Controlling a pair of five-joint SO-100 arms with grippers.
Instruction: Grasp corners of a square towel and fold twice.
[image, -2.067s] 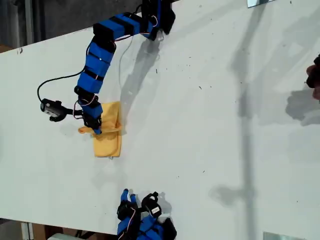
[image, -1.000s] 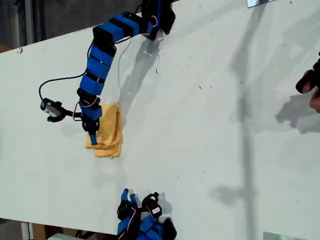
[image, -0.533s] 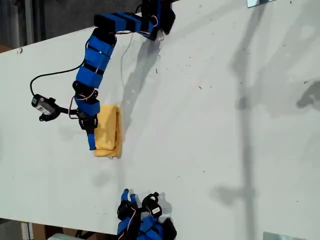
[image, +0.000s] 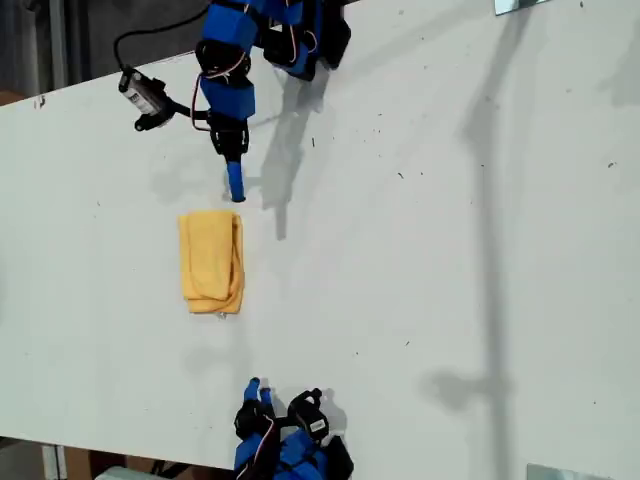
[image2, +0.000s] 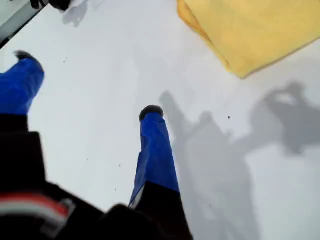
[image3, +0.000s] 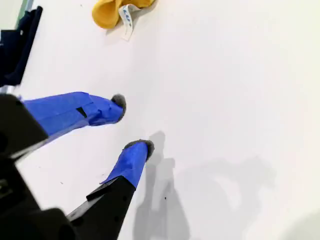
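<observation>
While the folded towel (image: 211, 262) lies flat, both the first gripper (image2: 87, 85) and second gripper (image3: 131, 124), spread and empty, should stay clear.

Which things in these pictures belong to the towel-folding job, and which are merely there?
Belong to the job: towel, lying folded; my first gripper, open; my second gripper, open.
Merely there: table; shiny plate at its edge.
</observation>
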